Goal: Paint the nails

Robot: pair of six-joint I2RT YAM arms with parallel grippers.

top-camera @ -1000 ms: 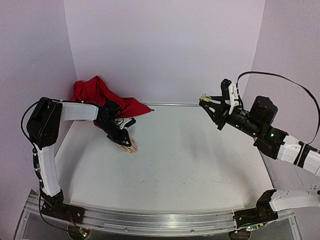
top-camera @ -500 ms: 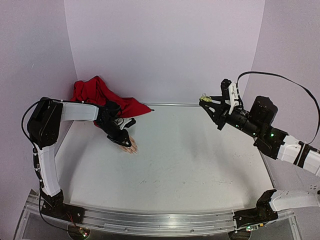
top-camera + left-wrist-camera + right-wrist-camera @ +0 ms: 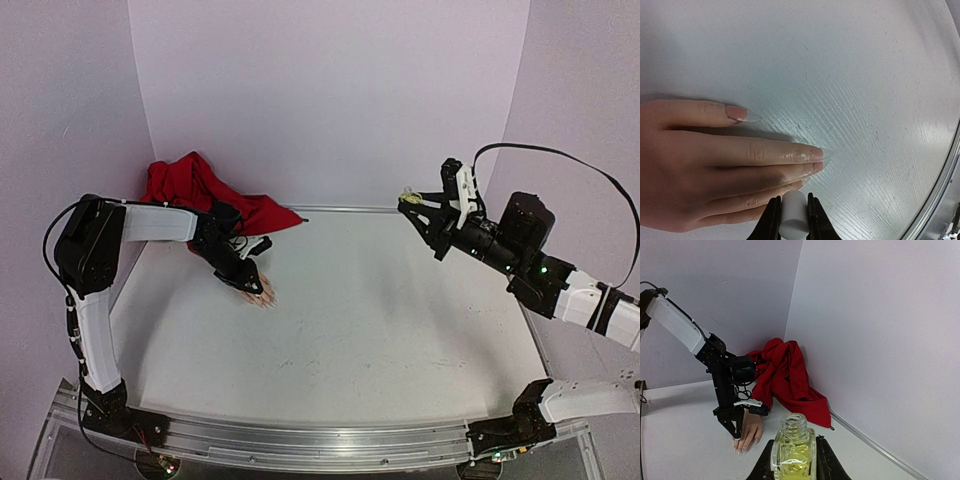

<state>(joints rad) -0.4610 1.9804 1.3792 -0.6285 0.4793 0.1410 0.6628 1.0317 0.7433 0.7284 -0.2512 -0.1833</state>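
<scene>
L jaws are pinching white bottle cap just beside nails of mannequin hand, cap at bottom centre of wrist view, prob. for brushing; R jaws are clamping open polish bottle upright, top view's upper right, so nothing's spilling.

The black-and-white left arm reaches low toward the far left corner of the white table, left gripper clamped on a small white cylindrical cap, while the right arm hangs raised near the right edge, right gripper gripping an uncapped clear glass bottle of yellowish liquid.
</scene>
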